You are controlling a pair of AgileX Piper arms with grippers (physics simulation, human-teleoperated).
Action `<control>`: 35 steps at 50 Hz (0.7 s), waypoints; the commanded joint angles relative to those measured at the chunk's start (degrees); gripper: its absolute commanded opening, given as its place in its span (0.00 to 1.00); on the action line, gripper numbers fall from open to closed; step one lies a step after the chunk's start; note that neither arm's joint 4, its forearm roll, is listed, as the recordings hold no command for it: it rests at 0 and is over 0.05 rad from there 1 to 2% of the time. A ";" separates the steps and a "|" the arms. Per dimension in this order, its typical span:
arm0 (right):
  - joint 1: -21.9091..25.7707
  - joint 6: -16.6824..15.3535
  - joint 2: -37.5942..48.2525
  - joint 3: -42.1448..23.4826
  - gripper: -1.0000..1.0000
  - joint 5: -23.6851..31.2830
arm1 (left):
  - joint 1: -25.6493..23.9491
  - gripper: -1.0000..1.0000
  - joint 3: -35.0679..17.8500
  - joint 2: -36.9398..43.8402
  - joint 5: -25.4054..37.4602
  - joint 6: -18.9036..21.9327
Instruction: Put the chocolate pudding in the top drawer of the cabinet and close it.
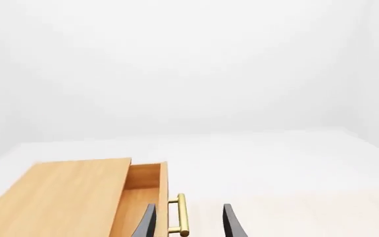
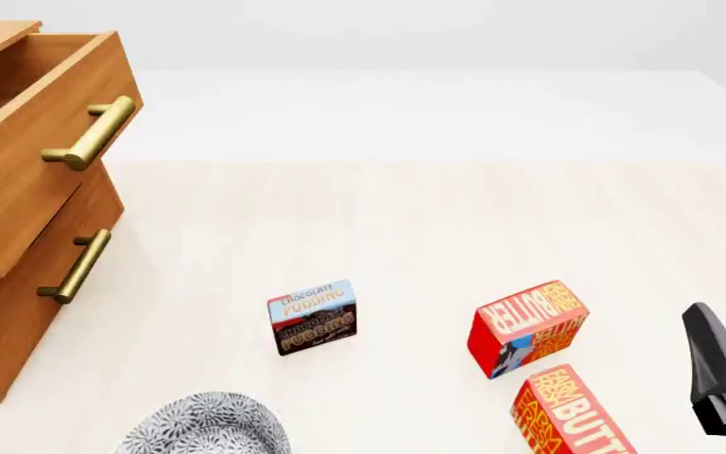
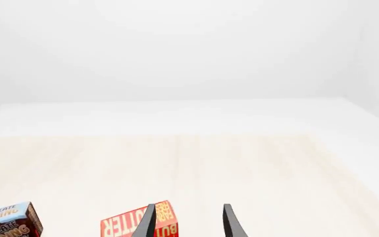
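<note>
Tabletop (image 2: 414, 227): chocolate pudding (image 2: 313, 317) upright, lettering frontward

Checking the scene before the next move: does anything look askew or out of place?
Nothing is spilled or damaged. The top drawer stands pulled out and empty as far as shown; the chocolate pudding sits on the table, apart from both butter boxes.

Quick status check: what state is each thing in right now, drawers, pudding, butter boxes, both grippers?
top drawer: pulled open
lower drawer: shut
chocolate pudding: on the table, not held
butter boxes: on the table, untouched
left gripper: open, empty, away from the drawer handle
right gripper: open, empty
</note>
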 commanded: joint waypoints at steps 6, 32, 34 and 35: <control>-0.02 -0.18 0.12 0.05 1.00 -0.23 | 4.42 1.00 -10.91 11.46 11.23 0.99; -0.02 -0.18 0.12 0.05 1.00 -0.23 | 6.43 1.00 -13.80 25.06 24.82 -0.42; -0.04 -0.18 0.12 0.04 1.00 -0.23 | 7.22 1.00 -13.77 24.94 25.16 -0.33; -0.02 -0.18 0.12 0.05 1.00 -0.23 | 7.10 1.00 -13.84 24.90 25.49 -0.54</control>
